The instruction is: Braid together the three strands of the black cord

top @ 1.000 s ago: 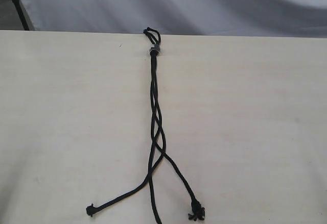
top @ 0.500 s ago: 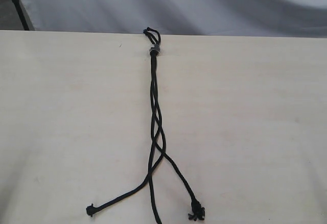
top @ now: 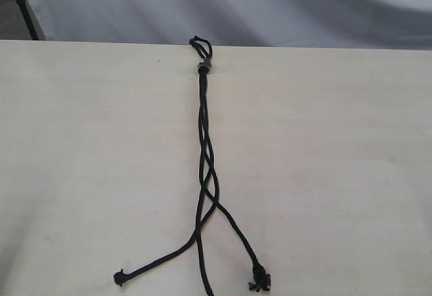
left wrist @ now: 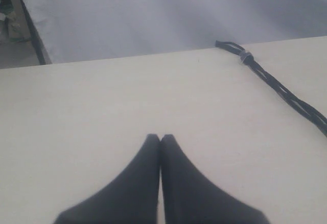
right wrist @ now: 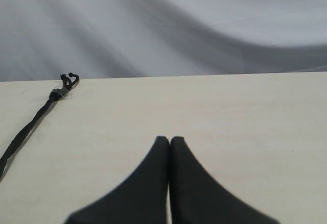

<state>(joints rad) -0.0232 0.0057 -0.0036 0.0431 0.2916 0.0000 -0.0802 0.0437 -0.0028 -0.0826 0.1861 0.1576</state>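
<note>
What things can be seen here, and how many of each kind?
Black cord: 1
End effectors: 2 (left end effector, right end effector, both shut)
Table: 1
Total: 4

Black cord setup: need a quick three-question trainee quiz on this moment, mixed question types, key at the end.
1. True or false: the left gripper and the right gripper both have their jaws shut on nothing.
2. In the exterior view, the black cord has its knot: A) at the table edge at the top of the view; B) mid-table; C) beside a strand end.
3. How many strand ends show in the exterior view?
Key: 1 true; 2 A; 3 two, the left tip and the right tip; the third strand runs out of the frame.
</note>
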